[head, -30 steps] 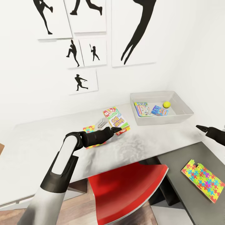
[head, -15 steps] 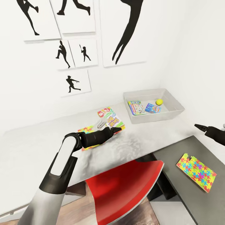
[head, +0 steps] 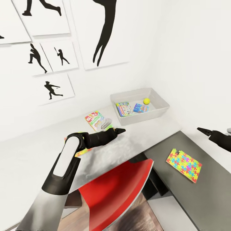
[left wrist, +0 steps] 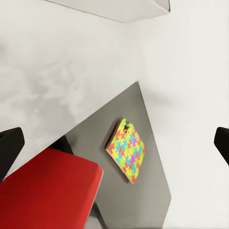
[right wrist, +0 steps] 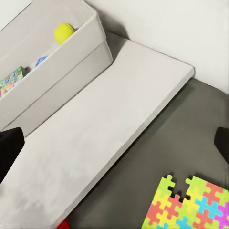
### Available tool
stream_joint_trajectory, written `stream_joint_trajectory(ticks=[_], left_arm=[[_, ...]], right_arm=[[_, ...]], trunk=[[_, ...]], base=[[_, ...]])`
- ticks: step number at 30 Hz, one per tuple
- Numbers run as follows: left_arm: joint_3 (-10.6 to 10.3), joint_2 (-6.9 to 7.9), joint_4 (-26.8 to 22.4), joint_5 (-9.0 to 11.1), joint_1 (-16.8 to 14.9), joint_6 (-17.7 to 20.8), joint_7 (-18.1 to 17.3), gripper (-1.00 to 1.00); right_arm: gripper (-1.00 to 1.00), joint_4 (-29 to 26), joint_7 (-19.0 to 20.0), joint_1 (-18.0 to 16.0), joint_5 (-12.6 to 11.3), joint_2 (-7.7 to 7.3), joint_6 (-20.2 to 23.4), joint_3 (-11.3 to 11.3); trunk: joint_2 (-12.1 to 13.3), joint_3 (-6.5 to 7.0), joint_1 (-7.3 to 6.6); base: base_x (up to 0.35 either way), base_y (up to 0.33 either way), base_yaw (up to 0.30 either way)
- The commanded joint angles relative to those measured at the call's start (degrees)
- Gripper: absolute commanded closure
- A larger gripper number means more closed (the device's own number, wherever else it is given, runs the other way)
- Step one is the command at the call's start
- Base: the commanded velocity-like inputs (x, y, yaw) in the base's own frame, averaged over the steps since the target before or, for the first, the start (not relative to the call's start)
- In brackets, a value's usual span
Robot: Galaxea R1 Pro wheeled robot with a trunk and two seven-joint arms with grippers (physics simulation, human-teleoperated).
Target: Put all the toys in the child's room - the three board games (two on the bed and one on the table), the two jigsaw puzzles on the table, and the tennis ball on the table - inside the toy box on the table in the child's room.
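The light-grey toy box [head: 160, 109] stands at the table's [head: 141, 136] far right. In it lie a green-white board game [head: 124, 109], a smaller blue one [head: 140, 107] and the yellow tennis ball [head: 146, 101]. On the tabletop to its left lies the "SKIP BO" board game [head: 95, 119]. One jigsaw puzzle [head: 183, 160] lies on the lower dark corner section; it also faces the left wrist camera [left wrist: 126, 150]. Another puzzle [head: 80, 152] is mostly hidden under my left arm. My left gripper [head: 121, 130] hovers open over bare tabletop, right of the "SKIP BO" box. My right gripper [head: 202, 131] is open above the dark section.
A red chair [head: 118, 189] is pushed in under the table's front edge, below my left arm. The small grey shape in front of the "SKIP BO" box is part of my left arm. Black silhouette pictures hang on the white wall [head: 96, 32]. The room corner closes off the right side.
The camera has swung right, so everything has slid left in the picture. My left gripper went from the "SKIP BO" box's near edge to bare tabletop on its right.
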Motion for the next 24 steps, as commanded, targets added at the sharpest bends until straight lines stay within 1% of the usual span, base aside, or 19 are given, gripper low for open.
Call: stream_joint_trajectory(ticks=[1, 6, 7, 8, 10, 13, 16, 19, 20, 23, 24], left_arm=[[0.0, -0.02, 0.0, 0.5, -0.2, 0.1, 0.7, -1.00], [-0.1, -0.03, 0.2, 0.5, -0.6, 0.2, 0.6, -1.00], [-0.4, -0.06, 0.7, 0.5, -0.7, 0.1, 0.5, -1.00], [-2.1, -0.06, 2.4, 0.4, -1.1, -0.4, 0.4, -1.00], [-3.1, -0.08, 4.1, 0.3, -1.7, -0.7, 0.5, -1.00], [-4.0, -0.13, 5.6, 0.1, -2.2, -1.2, 0.5, -1.00], [-5.9, -0.63, 7.2, -2.0, -3.2, -2.8, 0.5, -1.00], [-8.1, -1.16, 8.9, -4.7, -4.6, -4.2, 0.6, -1.00], [-9.4, -1.47, 10.1, -6.0, -5.3, -5.1, 0.7, -1.00], [-10.6, -1.71, 11.7, -7.0, -6.2, -6.0, 0.7, -1.00], [-11.4, -1.73, 14.0, -7.8, -7.0, -6.5, 0.8, -1.00]], right_arm=[[-1.00, 0.0, 0.6, 0.1, 0.0, -0.01, 0.3, -0.1], [-1.00, 0.0, 0.6, 0.3, -0.9, -0.37, 0.3, -0.1], [-1.00, 0.0, 0.6, 0.6, -1.3, -0.45, 0.3, -0.1], [-1.00, 0.0, 0.6, 1.4, -2.1, -0.44, 0.3, 0.0], [-1.00, 0.0, 0.6, 1.7, -2.3, -0.33, 0.3, 0.1], [-1.00, 0.0, 0.5, 1.9, -2.5, -0.18, 0.3, 0.2], [-1.00, 0.0, 0.5, 2.6, -2.6, -0.08, 0.3, 0.3], [-1.00, 0.0, 0.5, 3.1, -2.6, -0.09, 0.3, 0.2], [-1.00, 0.0, 0.5, 3.7, -2.6, -0.10, 0.3, 0.2], [-1.00, 0.0, 0.5, 4.8, -2.6, -0.10, 0.3, 0.2], [-1.00, 0.0, 0.5, 5.8, -2.6, -0.40, 0.3, 0.1]], trunk=[[-0.1, -0.08, 0.03], [-0.1, -0.08, 0.03], [-0.1, -0.08, 0.03], [-0.1, -0.08, 0.03], [-0.1, -0.08, 0.03], [-0.1, -0.08, 0.03], [-0.1, -0.08, 0.03], [-0.1, -0.08, 0.03], [-0.1, -0.08, 0.03], [-0.1, -0.08, 0.03], [-0.1, -0.08, 0.03]], base=[[0.000, 0.000, -0.296], [0.000, 0.000, -0.296], [0.000, 0.000, -0.296], [0.000, 0.000, -0.296], [0.000, 0.000, -0.296], [0.000, 0.000, -0.296], [0.000, 0.000, -0.296], [0.000, 0.000, -0.296], [0.000, 0.000, -0.296], [0.000, 0.000, -0.296], [0.000, 0.000, -0.297]])
